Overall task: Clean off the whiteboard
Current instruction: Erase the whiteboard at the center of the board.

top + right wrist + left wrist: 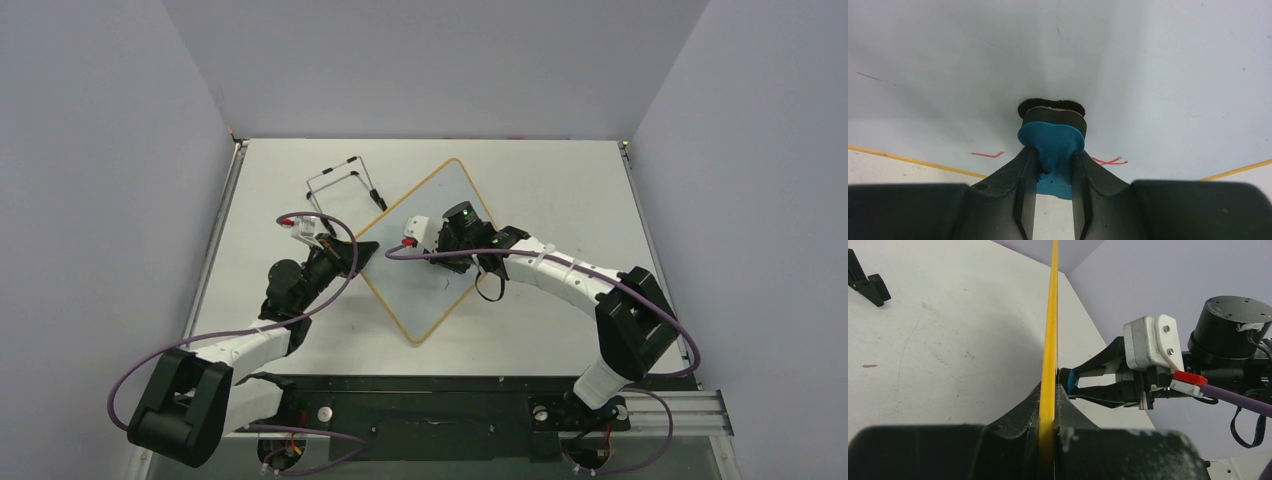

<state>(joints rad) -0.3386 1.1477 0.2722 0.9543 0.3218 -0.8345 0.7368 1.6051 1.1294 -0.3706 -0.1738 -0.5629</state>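
The whiteboard (415, 300) shows as a white diamond with a tan-yellow frame in the top view. My left gripper (362, 255) is shut on its left edge. In the left wrist view the yellow frame (1050, 335) runs edge-on between the clamped fingers of the left gripper (1049, 400). My right gripper (1053, 160) is shut on a blue eraser (1052, 142), whose black felt (1053, 112) presses on the white face. Short red marks (1108, 161) remain on either side of the fingers. The right gripper (1083, 385) also shows beside the board in the left wrist view.
A thin silver wire stand (345, 180) lies on the table behind the board's upper left edge; one black foot of the stand (868, 282) shows in the left wrist view. Grey walls close in the table on three sides.
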